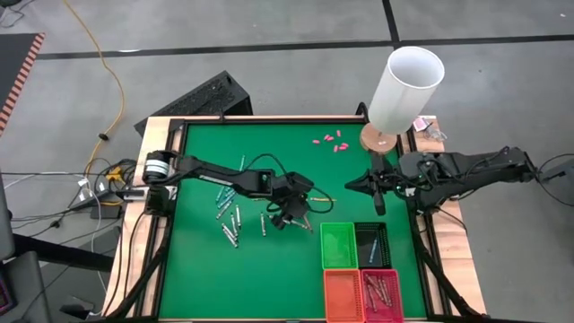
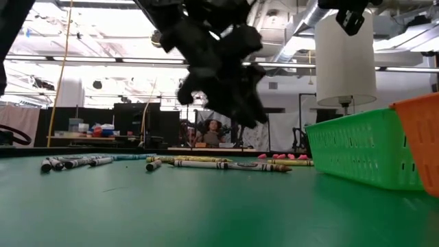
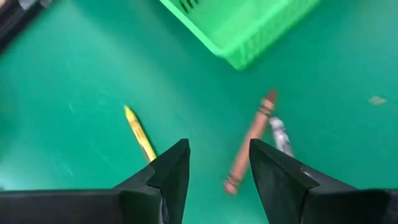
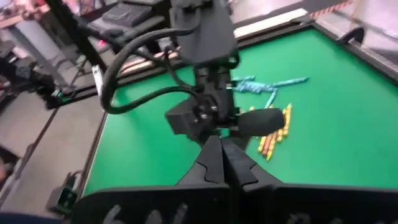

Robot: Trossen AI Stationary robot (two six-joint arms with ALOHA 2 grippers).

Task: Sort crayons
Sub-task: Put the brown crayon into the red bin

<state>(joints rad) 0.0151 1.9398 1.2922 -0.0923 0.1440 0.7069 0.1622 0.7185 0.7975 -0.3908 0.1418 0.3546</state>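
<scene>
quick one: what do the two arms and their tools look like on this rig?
Both arms are matte black, built of jointed segments. The left arm has a round silver-capped base joint and loose black cables looping along it. Its tool ends in two dark, wedge-shaped tapered fingers. The right tool has matching black fingers.

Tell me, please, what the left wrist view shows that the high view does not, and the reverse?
Only the left wrist view shows the left tool open and empty above a brown crayon, a grey one beside it and a yellow crayon apart. Only the high view shows the whole right tool, the white cylinder, the pink pieces and the orange, black and red baskets. Both show the green basket and green mat.
</scene>
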